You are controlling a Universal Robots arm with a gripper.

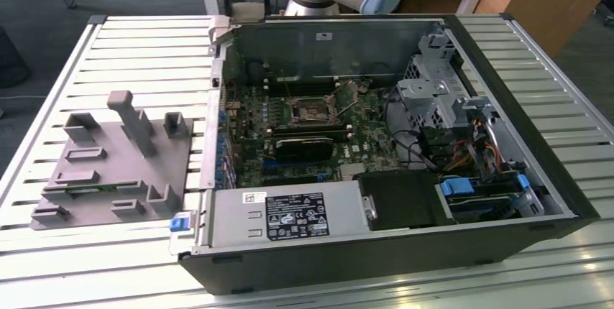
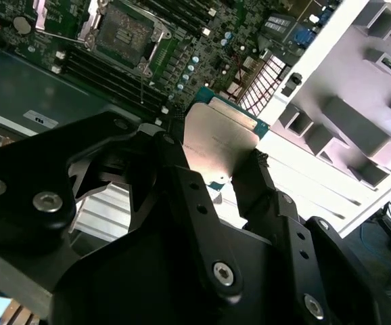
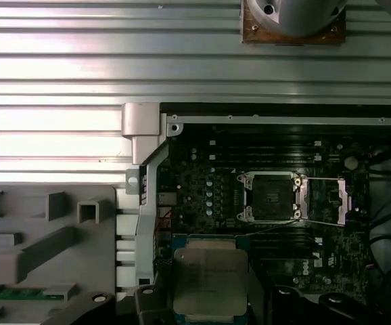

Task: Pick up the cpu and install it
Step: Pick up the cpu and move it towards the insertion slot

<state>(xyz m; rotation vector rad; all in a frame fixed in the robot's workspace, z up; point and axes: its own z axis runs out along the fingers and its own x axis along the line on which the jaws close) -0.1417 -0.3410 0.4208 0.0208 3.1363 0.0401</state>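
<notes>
black two-finger gripper [image 2: 216, 162] is closed on the small flat square silvery-grey metal cpu [image 2: 217, 132]. its fingers [image 2: 176, 169] pinch two opposite edges, metal top facing the camera in both wrist views. the cpu [image 3: 209, 279] hangs in the air over the green motherboard, near the case's side wall and apart from the dark square socket with metal frame [image 3: 270, 196].

in the exterior view the socket [image 1: 312, 111] sits about centre frame, slightly above middle, inside the open black and grey computer case [image 1: 384, 266].

step looks like the carry to the socket. to do it well: keep the chip flat, square it to the socket outline, match orientation, no sliding, no force. the socket frame looks flipped open with its wire lever off to one side, so the seat seems free.

in the way:
- case wall edge
- memory slots beside the socket
- tangle of dark cables [image 1: 422, 147] right of centre

large grey plastic fixture with upright posts [image 1: 106, 169] lies lower left on the slatted metal table [image 1: 144, 50], well apart.
</notes>
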